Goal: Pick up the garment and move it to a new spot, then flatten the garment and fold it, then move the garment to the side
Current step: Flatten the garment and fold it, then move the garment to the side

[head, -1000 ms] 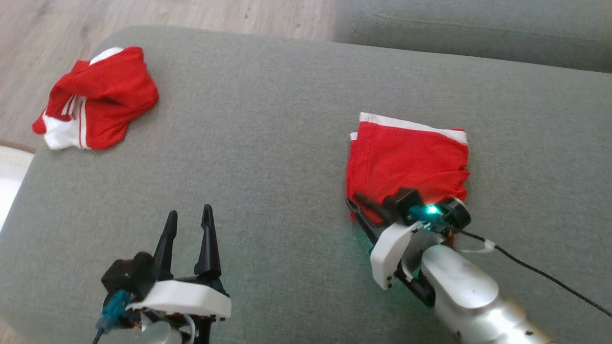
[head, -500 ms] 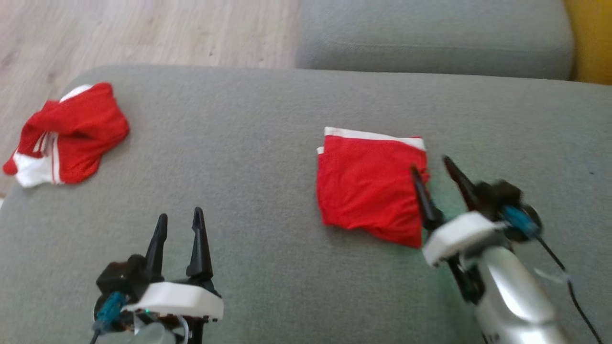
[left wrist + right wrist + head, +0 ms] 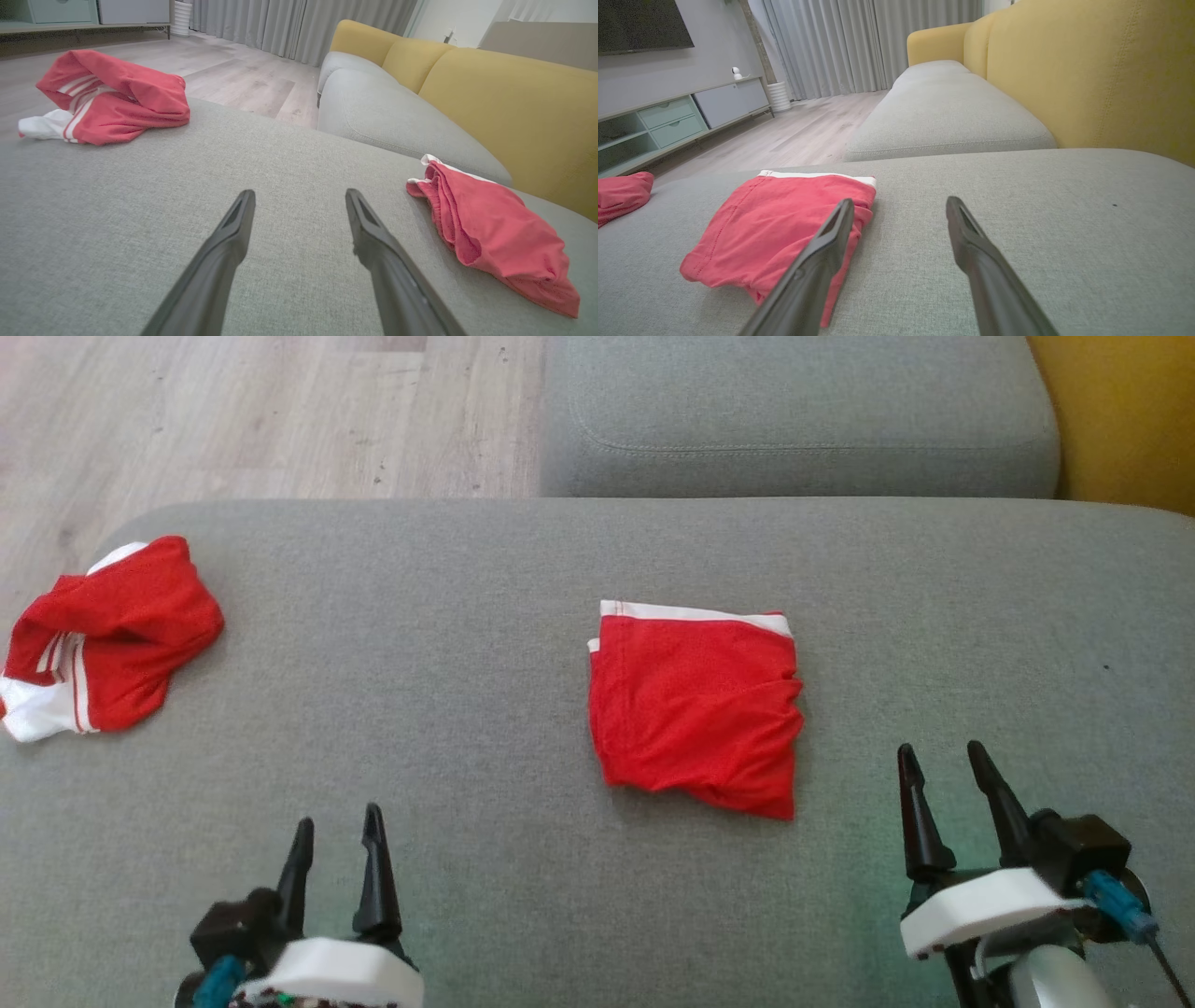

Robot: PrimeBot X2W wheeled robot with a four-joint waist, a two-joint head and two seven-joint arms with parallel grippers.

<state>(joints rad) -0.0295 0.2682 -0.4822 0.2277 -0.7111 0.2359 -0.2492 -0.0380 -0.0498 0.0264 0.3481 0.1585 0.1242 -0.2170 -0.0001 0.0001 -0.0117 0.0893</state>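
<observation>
Both left gripper (image 3: 338, 815) and right gripper (image 3: 939, 747) are recorded spread and empty at lower frame; the garment (image 3: 695, 709) lies folded at centre, so gripping it for the sideways move is judged next.

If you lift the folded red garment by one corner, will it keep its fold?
Probably not: the folded red garment looks thin and soft, its near edge wrinkled, so it would likely droop and unfold. It seems light; pushed across the grey cushion, it may bunch up.
</observation>
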